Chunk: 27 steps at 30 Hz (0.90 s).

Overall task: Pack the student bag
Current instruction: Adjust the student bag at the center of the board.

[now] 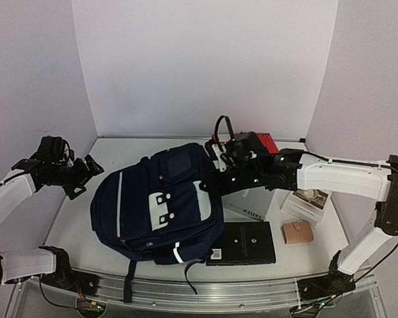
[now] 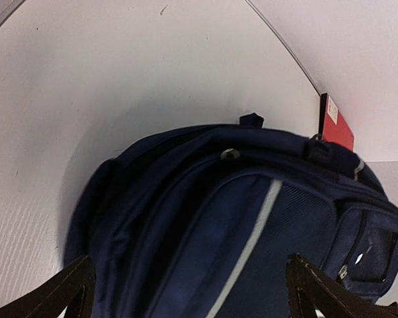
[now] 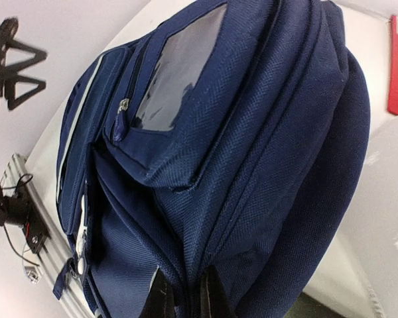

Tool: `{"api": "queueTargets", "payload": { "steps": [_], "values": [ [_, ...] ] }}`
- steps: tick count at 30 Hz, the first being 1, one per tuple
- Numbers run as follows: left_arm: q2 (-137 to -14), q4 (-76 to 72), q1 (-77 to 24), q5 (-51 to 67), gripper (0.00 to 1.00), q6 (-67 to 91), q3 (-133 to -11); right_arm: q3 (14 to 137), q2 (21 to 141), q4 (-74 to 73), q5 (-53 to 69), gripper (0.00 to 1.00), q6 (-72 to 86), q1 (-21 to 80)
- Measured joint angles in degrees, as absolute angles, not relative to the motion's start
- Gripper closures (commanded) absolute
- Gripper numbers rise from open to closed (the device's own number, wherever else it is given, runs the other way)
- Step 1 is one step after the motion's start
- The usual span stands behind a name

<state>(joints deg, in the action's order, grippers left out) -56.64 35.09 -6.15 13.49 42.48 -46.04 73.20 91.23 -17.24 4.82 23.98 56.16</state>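
Note:
The student bag (image 1: 152, 205) lies flat in the middle of the table, dark navy with thin white stripes and white patches. My right gripper (image 1: 215, 182) is at the bag's right upper side. In the right wrist view the gripper (image 3: 186, 291) is shut, its dark fingers pinching a fold of the bag's fabric (image 3: 252, 132) along a seam. My left gripper (image 1: 86, 175) hovers left of the bag, open and empty. In the left wrist view its fingertips (image 2: 79, 281) stand wide apart, with the bag (image 2: 239, 218) in front of them.
A black flat book (image 1: 242, 243) lies right of the bag near the front. A brown wallet (image 1: 297, 232) and white boxes (image 1: 305, 202) sit at the right. A red box (image 1: 262, 141) stands behind the right arm. A metal rail (image 1: 205, 288) runs along the front edge.

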Motion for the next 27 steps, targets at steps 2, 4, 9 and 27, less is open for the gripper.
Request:
{"api": "queueTargets", "payload": {
  "steps": [2, 4, 9, 27],
  "values": [
    [-57.2, 34.4, -6.2, 14.3, 0.0, 42.5, -45.9, 73.7, 89.9, -18.7, 4.2, 0.87, 21.4, 52.5],
    [-57.8, 33.4, -6.2, 15.3, 0.0, 42.5, -45.4, 73.8, 89.7, -19.1, 3.3, 0.62, 19.6, 48.7],
    [-59.4, 31.7, -6.2, 17.6, 0.0, 42.6, -43.1, 73.7, 89.7, -17.5, -0.4, 0.16, 17.7, 41.2],
    [-82.7, 11.1, -18.5, 24.0, 0.15, 49.1, -36.2, 67.4, 87.8, -12.0, -6.3, 0.04, 7.7, 59.7]
  ]
}}
